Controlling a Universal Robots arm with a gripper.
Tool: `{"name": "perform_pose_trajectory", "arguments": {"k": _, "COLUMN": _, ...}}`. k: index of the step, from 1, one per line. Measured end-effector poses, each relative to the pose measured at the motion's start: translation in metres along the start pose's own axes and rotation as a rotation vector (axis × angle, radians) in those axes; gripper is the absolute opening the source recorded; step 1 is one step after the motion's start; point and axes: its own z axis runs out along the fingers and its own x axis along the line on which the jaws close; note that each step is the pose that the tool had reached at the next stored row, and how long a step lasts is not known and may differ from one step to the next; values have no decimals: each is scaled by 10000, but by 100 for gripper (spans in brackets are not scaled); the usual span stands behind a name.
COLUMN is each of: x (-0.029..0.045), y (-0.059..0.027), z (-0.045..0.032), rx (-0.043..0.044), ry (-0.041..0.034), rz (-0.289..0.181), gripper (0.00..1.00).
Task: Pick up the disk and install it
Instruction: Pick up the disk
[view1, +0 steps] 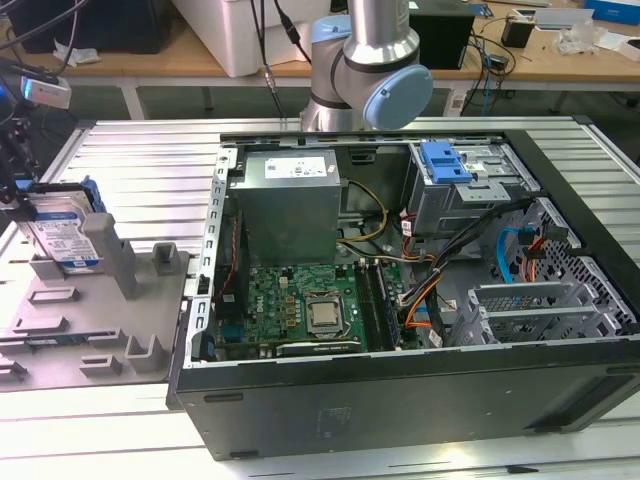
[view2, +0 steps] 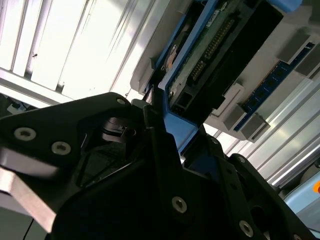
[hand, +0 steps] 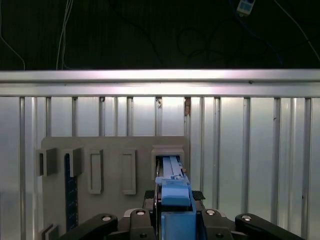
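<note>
The disk (view1: 62, 236), a silver drive with a white-and-blue label in a blue carrier, stands on edge in the grey fixture (view1: 100, 310) at the exterior view's left. My gripper (view1: 18, 195) hangs over its top edge. In the first wrist view the carrier's blue edge (hand: 173, 192) sits between my black fingers (hand: 150, 196), which press on both its sides. The second wrist view shows the disk's green circuit-board underside (view2: 207, 52) and the blue bracket pinched at my gripper (view2: 167, 122). Its lower end sits at the fixture's slot (hand: 170, 152).
An open computer case (view1: 400, 400) lies at the exterior view's right, with power supply (view1: 288, 200), motherboard (view1: 300, 310) and a grey drive cage (view1: 470, 195) topped by a blue tab (view1: 446, 160). The fixture holds a blue memory stick (hand: 71, 192). A slatted aluminium table (hand: 250, 150) lies underneath.
</note>
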Motion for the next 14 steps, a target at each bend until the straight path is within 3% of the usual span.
{"name": "perform_pose_trajectory", "arguments": {"k": 14, "x": 5, "y": 5, "z": -28, "rx": 0, "ry": 0, "rz": 0, "gripper": 37}}
